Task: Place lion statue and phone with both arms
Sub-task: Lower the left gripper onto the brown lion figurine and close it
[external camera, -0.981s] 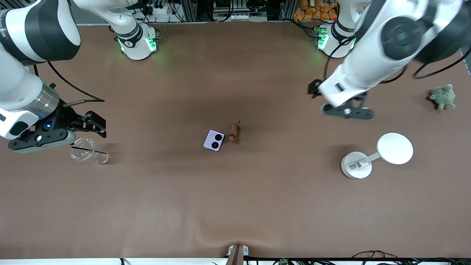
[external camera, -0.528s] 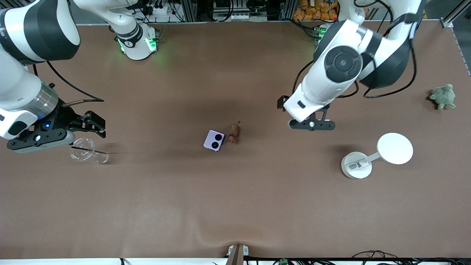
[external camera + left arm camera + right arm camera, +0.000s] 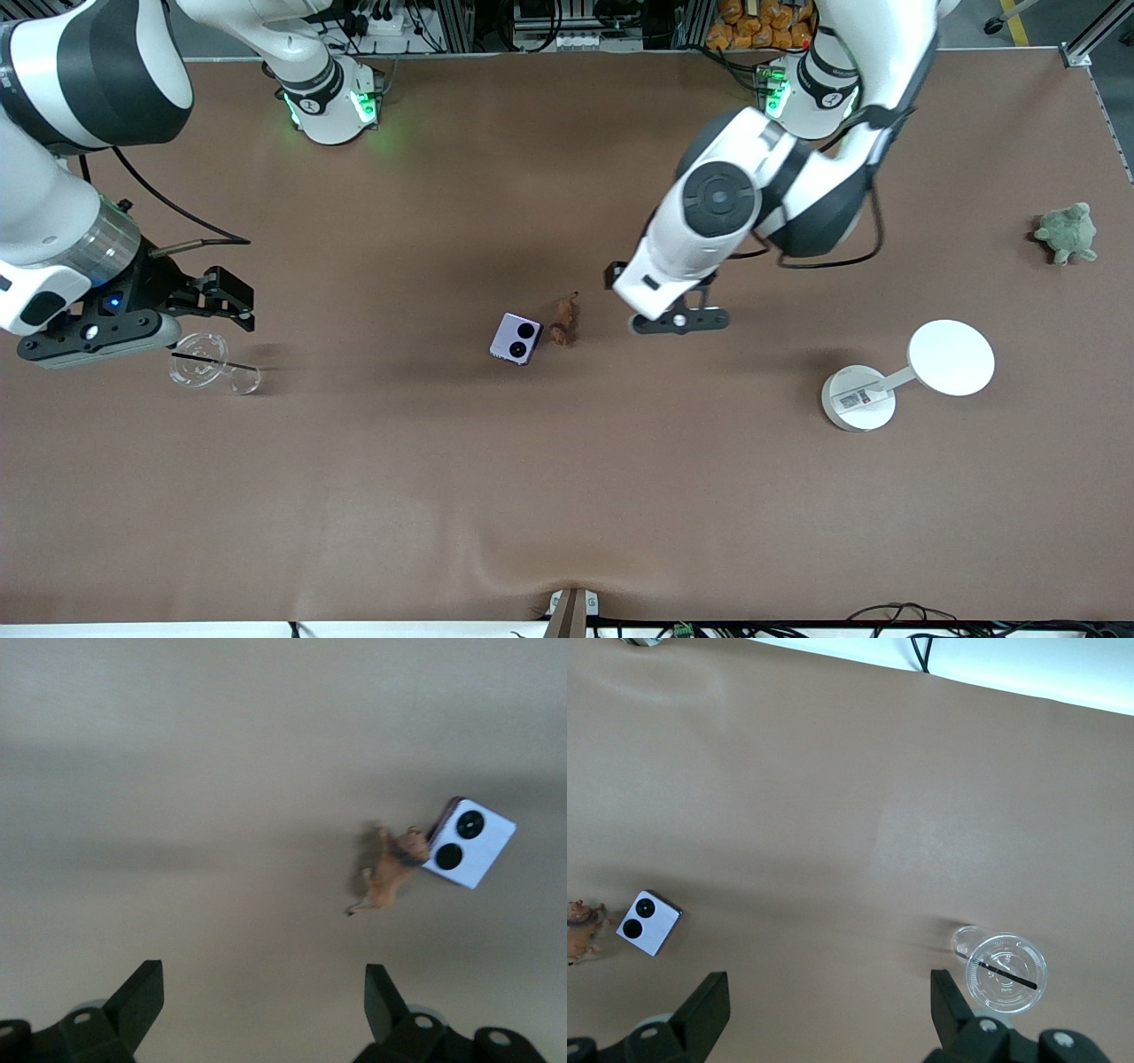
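The lion statue (image 3: 563, 320) is close to the phone (image 3: 516, 338) on one side, while bare table (image 3: 567, 496) surrounds the pair everywhere else.

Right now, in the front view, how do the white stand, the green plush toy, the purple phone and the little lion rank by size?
1. White stand
2. Green plush toy
3. Phone, close to the plush in size
4. Lion statue

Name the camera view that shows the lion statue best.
The left wrist view: the lion statue lies whole and largest there, legs and thin tail distinct, its head close to the phone. The front view shows it only as a tiny brown shape. The right wrist view cuts it at the frame's edge.
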